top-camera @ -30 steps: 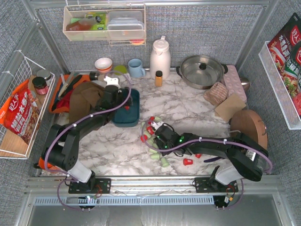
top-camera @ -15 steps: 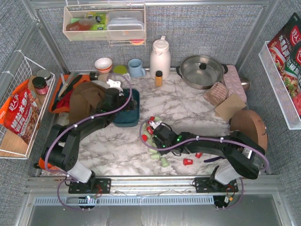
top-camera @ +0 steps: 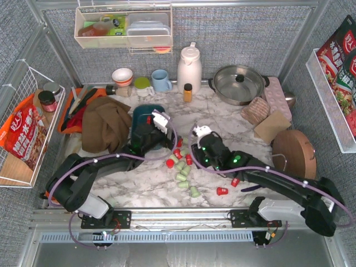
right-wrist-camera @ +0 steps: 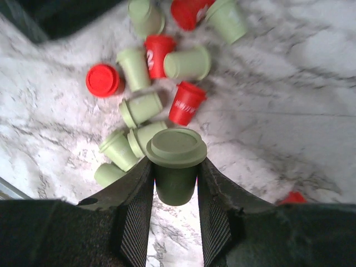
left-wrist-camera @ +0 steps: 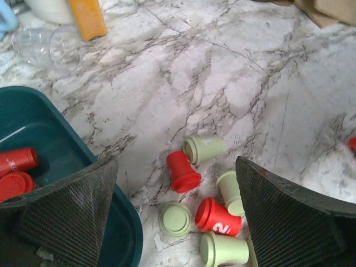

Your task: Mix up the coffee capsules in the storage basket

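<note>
The teal storage basket (top-camera: 142, 112) sits left of centre, partly hidden by my left arm. In the left wrist view its rim (left-wrist-camera: 127, 233) is at the lower left, with red capsules (left-wrist-camera: 15, 162) inside. Red and mint green capsules (top-camera: 181, 164) lie in a pile on the marble right of it, also seen in the left wrist view (left-wrist-camera: 182, 171). My left gripper (top-camera: 166, 139) is open and empty above the basket's edge and the pile. My right gripper (top-camera: 196, 146) is shut on a green capsule (right-wrist-camera: 175, 164), held above the pile (right-wrist-camera: 186, 103).
Two red capsules (top-camera: 222, 191) lie apart near the front right. A brown cloth (top-camera: 105, 122) lies left of the basket. An amber bottle (top-camera: 187, 92), a white kettle (top-camera: 189, 67), a blue mug (top-camera: 161, 80) and a steel pot (top-camera: 239, 83) stand at the back. A round wooden board (top-camera: 293, 150) is at the right.
My left gripper has moved right from above the basket towards the pile. My right gripper has risen from the pile, back and to the right, with a green capsule in it.
</note>
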